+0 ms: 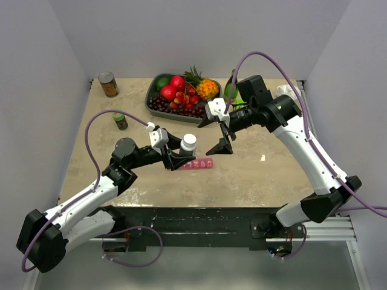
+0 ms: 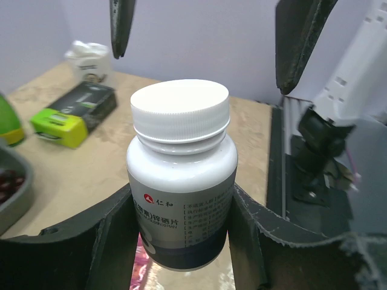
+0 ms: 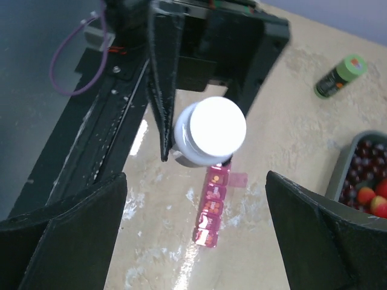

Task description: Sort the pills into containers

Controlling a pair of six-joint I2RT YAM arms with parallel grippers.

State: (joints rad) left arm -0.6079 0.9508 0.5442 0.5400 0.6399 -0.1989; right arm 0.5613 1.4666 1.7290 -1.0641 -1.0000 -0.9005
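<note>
My left gripper (image 1: 180,158) (image 2: 181,208) is shut on a white pill bottle (image 1: 189,143) (image 2: 181,175) with a white screw cap, held upright high above the table. Under it lies the pink translucent strip of containers (image 1: 200,164) (image 3: 213,211). Small orange pills (image 3: 210,206) show in several compartments, and the compartment nearest the bottle has its lid flap open. My right gripper (image 1: 215,135) (image 3: 195,181) hangs wide open above and just right of the bottle, holding nothing. Its dark fingers (image 2: 299,42) appear at the top of the left wrist view.
A grey tray of fruit (image 1: 152,104) stands at the back centre, a tin can (image 1: 108,84) at the back left, and a green-capped jar (image 1: 120,121) behind my left arm. A green-and-black box (image 2: 72,113) and a white cup (image 2: 89,60) sit at the far right.
</note>
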